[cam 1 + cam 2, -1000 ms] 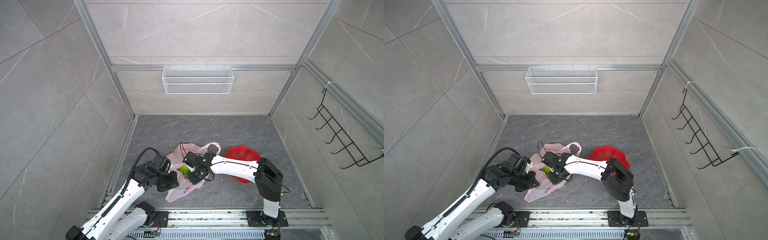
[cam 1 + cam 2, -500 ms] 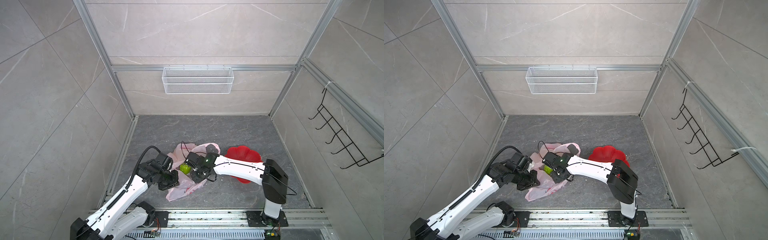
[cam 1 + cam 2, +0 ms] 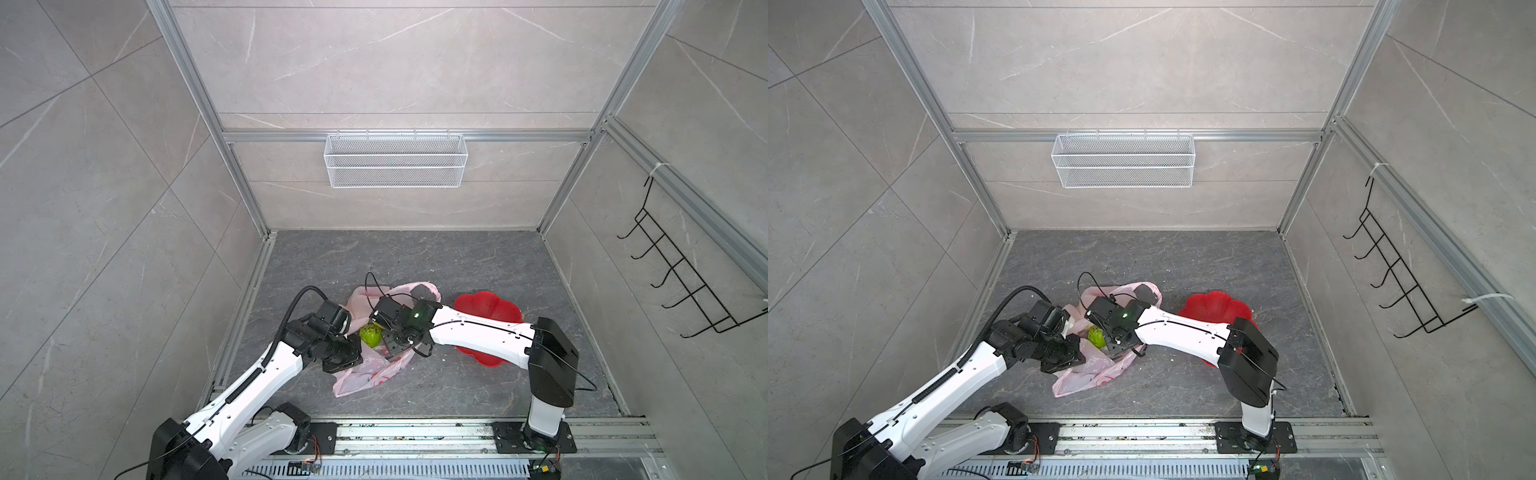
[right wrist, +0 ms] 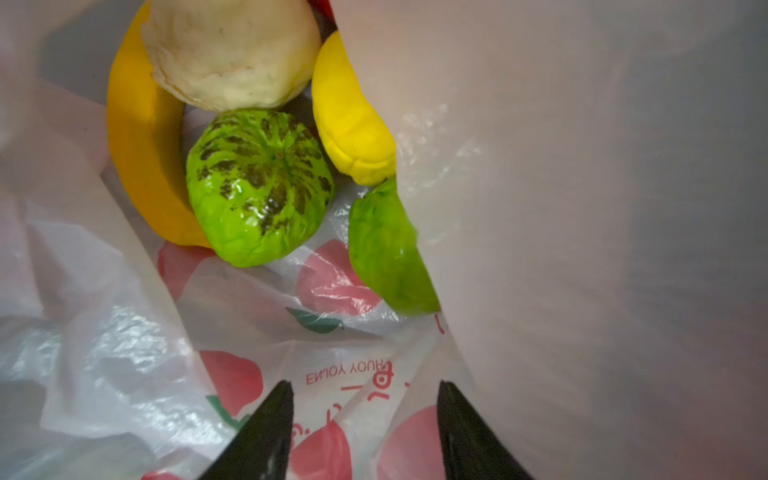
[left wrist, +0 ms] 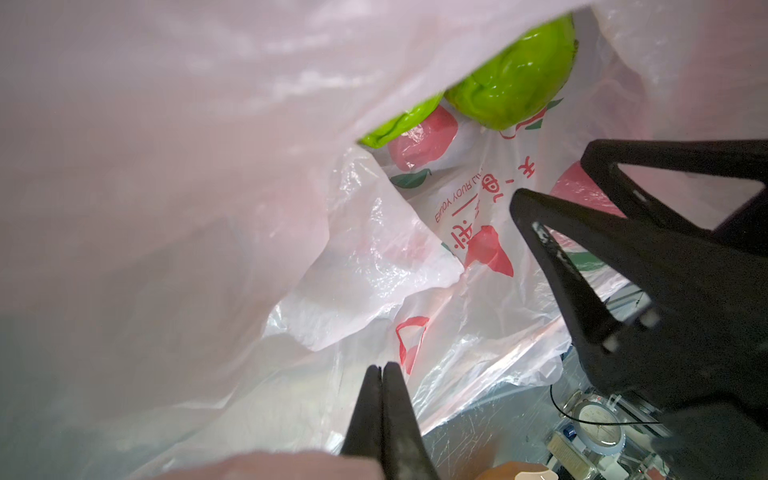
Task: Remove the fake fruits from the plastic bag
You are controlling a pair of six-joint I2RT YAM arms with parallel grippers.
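I have the plastic bag [image 3: 357, 380] lying crumpled on the table [image 3: 436, 266], at about 8 o'clock from the table's middle in both top views. Its loop handles point toward 1 o'clock and its red-printed end toward 7. The red dish [image 3: 490, 307] sits just beside it at 3 o'clock, partly under my right arm.

The left end effector [image 5: 380, 368] is at the bag's 9 o'clock edge. Its fingers are pressed fully together, with film draped over and around them. I cannot tell whether any film is pinched between them.

The right end effector [image 4: 363, 395] reaches in from 3 o'clock. Its fingers stand apart over the printed film, with nothing between them and nothing gripped.

All the fake fruits [image 4: 266, 137] I can see are inside the bag. In the right wrist view a speckled green ball [image 4: 257, 187] lies between the banana [image 4: 141, 158] and a lumpy yellow piece [image 4: 353, 124]. The cream ball [image 4: 232, 54] rests against the banana and touches the green ball. A second green piece [image 4: 386, 249] sits just beside the yellow one, half hidden by film. From above, only one green fruit [image 3: 370, 335] shows, in the bag's opening between the two end effectors.

A white wire basket [image 3: 395, 166] hangs on the wall at 12 o'clock, and a black hook rack [image 3: 681, 286] on the wall at 3 o'clock.
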